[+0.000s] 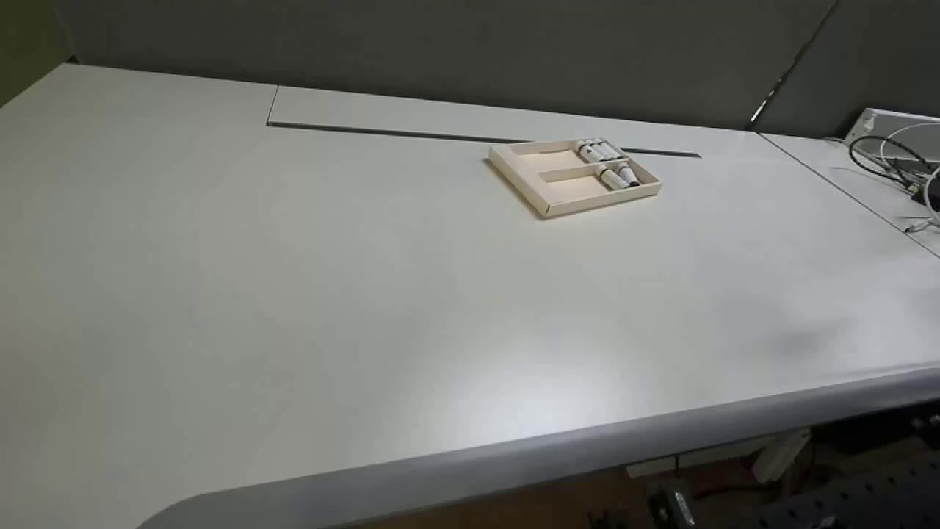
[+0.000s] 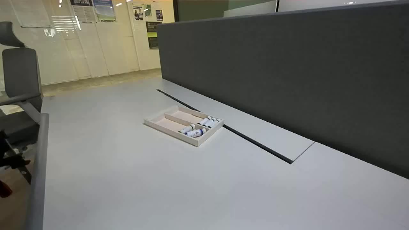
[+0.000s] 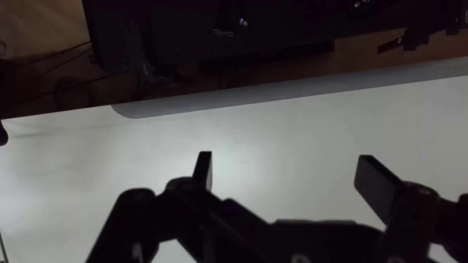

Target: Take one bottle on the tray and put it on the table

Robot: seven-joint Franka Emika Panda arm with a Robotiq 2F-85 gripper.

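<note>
The beige tray (image 1: 525, 184) lies on the off-white table (image 1: 330, 294) near its back, and the tray (image 2: 169, 131) and table (image 2: 127, 179) also show in the other exterior picture. The tray has two compartments. Two small white bottles lie at one end of one compartment; one of them (image 1: 612, 178) shows also in an exterior view (image 2: 196, 133). More white bottles (image 1: 590, 152) lie side by side in the other compartment. My gripper (image 3: 284, 164) shows only in the wrist view, open and empty above the table (image 3: 292, 135). Tray and bottles are out of the wrist view.
A dark grey partition (image 1: 440, 51) stands along the table's back. A narrow dark strip (image 2: 255, 143) runs beside the tray. Cables (image 1: 896, 162) lie at the right. The rounded front edge (image 3: 237, 96) crosses the wrist view. A grey chair (image 2: 22, 73) stands beside the table.
</note>
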